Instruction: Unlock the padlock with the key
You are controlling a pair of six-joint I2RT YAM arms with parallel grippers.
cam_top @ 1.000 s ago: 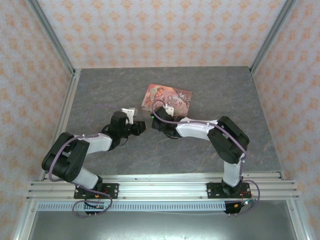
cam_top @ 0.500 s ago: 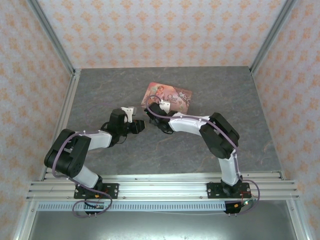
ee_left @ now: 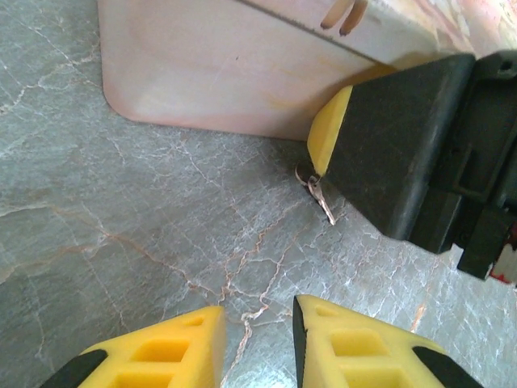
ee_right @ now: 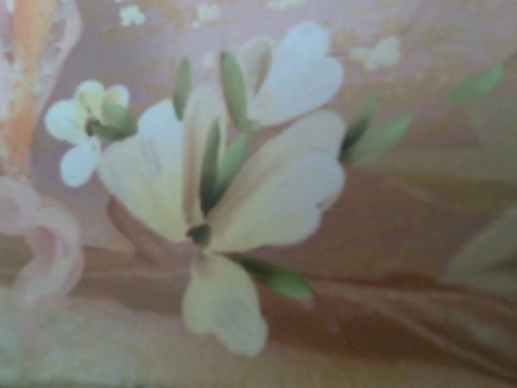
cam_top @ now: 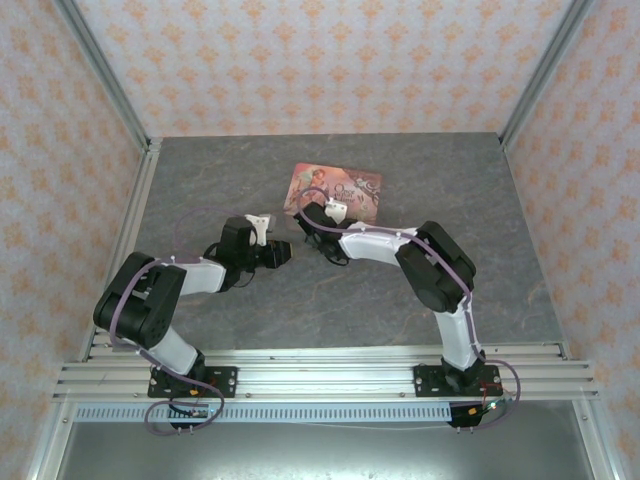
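KEY WITHIN REACH: the small metal key [ee_left: 318,192], on its ring, lies flat on the grey table [cam_top: 200,180] at centre right of the left wrist view. It sits just off the lower edge of the pink illustrated tin [cam_top: 338,192]. One yellow fingertip [ee_left: 327,133] of the right gripper [cam_top: 302,222] is just above it in the frame; I cannot tell whether it is touching the key or only beside it. That gripper's jaws are apart, and nothing shows it has the key in hand. The left gripper [ee_left: 257,314], at the bottom of the same view, is slightly parted with only bare table between its jaws, near the key but apart from it. By my reading this is the pick-up step, with the padlock work all to come. The next move calls for a fine pinch on a thin object lying flat on the tabletop close to the tin's wall, which leaves a finger little room. The tin, in the upper middle of the overhead view, lies picture-side up and looks closed; its contents are hidden.
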